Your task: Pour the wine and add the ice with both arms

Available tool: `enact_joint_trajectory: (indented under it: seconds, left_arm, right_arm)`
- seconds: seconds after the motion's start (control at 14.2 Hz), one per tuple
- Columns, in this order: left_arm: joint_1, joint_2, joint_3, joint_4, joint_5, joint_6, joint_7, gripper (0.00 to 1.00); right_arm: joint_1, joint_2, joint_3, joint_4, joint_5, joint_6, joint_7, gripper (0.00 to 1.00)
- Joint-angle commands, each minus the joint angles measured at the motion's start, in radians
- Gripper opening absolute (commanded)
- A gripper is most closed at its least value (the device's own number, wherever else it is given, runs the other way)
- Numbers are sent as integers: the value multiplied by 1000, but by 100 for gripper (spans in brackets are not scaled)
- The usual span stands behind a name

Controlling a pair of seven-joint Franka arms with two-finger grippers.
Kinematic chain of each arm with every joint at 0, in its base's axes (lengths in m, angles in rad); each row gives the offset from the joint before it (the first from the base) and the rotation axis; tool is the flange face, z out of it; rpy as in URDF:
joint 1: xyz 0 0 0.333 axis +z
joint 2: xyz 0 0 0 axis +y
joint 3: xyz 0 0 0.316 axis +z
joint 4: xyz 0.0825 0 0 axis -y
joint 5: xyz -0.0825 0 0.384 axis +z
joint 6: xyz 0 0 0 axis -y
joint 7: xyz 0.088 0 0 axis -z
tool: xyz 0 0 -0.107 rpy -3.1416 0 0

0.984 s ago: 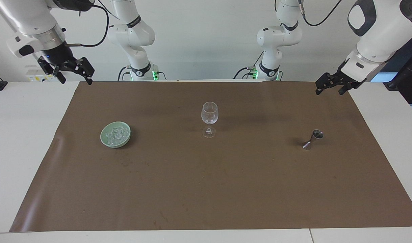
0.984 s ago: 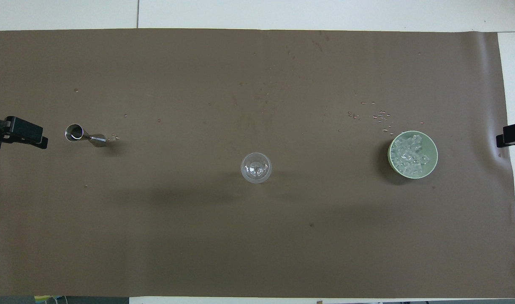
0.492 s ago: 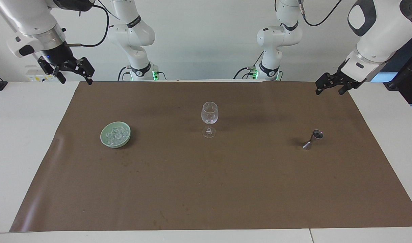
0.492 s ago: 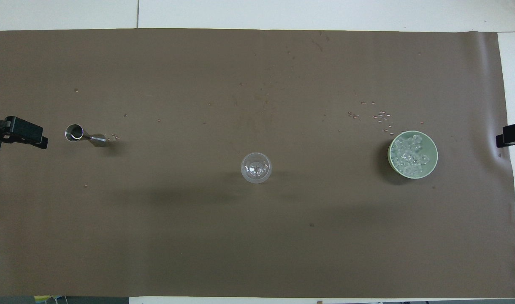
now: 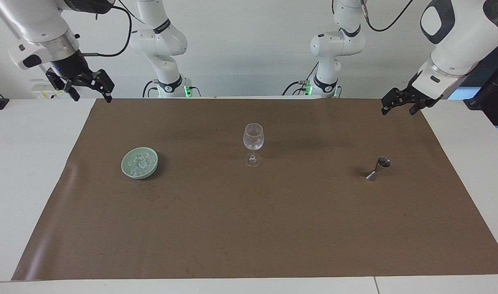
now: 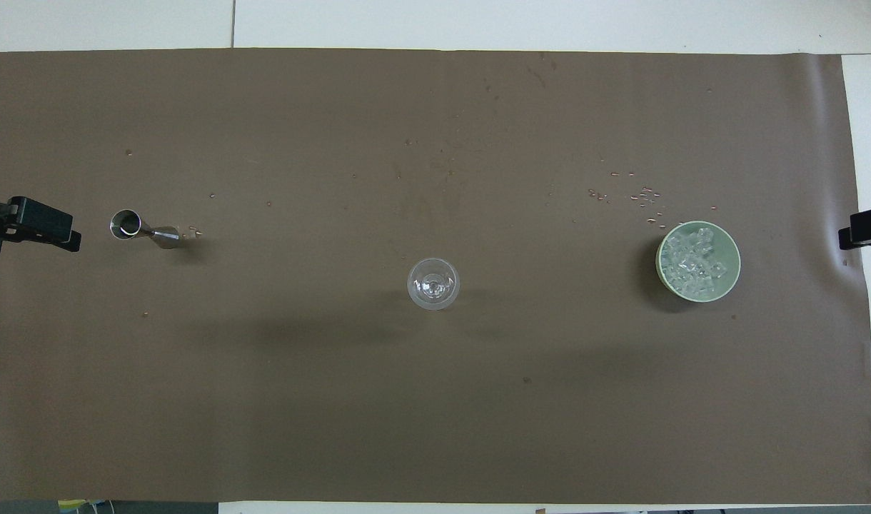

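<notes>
Item: heap of small clear ice cubes in pale green bowl, mat's right-arm end. I note right gripper nearer, released, empty; left gripper likewise, waiting.

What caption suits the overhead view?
Wine glass mid-mat, ice in green bowl, jigger at left arm's end.

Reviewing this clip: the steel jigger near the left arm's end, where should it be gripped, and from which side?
Judging by its upright hourglass shape, the jigger is best pinched at its narrow waist, coming in level from the left tool's end. The waist would likely keep it from slipping.
</notes>
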Motion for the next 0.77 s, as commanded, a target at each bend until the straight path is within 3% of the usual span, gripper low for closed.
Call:
enact_joint_trajectory:
  seconds: [0.0,0.21,0.7]
  left_arm:
    - [-1,-9,5,-14,-9,12,10,100]
    - [-4,-28,5,-19,-9,-143,7,100]
    - [10,-26,6,-13,-7,-144,14,100]
  right_arm:
    - [-9,-14,6,-20,5,5,-6,100]
    - [-9,-14,6,-20,5,5,-6,100]
    - [-9,-14,6,-20,5,5,-6,100]
